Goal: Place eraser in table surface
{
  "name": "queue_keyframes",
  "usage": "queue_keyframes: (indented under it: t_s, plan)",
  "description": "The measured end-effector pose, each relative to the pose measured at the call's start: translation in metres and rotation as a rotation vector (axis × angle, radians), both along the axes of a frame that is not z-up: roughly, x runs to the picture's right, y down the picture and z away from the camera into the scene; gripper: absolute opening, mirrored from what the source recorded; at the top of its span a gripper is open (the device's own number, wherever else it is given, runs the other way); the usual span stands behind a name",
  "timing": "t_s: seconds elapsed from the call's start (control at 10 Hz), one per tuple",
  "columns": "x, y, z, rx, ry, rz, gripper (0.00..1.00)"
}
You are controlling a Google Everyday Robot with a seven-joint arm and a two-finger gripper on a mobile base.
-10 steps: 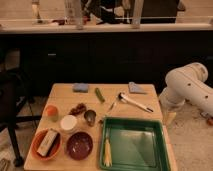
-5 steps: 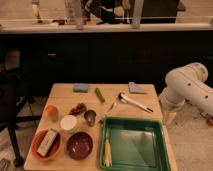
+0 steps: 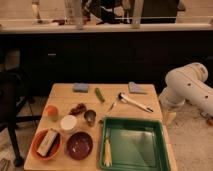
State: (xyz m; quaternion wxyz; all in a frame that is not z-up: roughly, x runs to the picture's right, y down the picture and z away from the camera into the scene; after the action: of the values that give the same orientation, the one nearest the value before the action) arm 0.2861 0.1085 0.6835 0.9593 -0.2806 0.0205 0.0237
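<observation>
Currently your gripper hangs right of the table surface, state unreadable; reaching the eraser in the orange bowl could topple the metal cup.

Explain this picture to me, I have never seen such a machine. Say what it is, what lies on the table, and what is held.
One camera looks down on everything. The white jointed arm on the right is a mobile robot's; its tool hangs beside the right edge of the light tan wooden tabletop. On it: a small pale rectangular eraser inside an orange bowl, a dark red bowl, a green rectangular tray, a flat blue pad, a grey folded cloth. The eraser is not held.
</observation>
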Motion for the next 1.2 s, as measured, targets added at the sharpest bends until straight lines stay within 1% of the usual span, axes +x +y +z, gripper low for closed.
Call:
queue_keyframes:
  t_s: [0.2,0.3,0.5,0.7,0.9,1.1,1.2]
  plan:
    - [0.0,0.0,-0.001,0.01,-0.004,0.001,0.8]
    - [-0.004,0.003,-0.004,0.019,-0.022,-0.019,0.8]
    - [-0.025,0.011,-0.013,0.037,-0.066,-0.075,0.8]
    - [-0.076,0.023,-0.023,0.044,-0.15,-0.162,0.8]
    - [-0.119,0.034,-0.031,0.043,-0.235,-0.252,0.8]
    - [-0.167,0.048,-0.041,0.039,-0.334,-0.381,0.8]
    - [-0.186,0.054,-0.044,0.036,-0.37,-0.427,0.8]
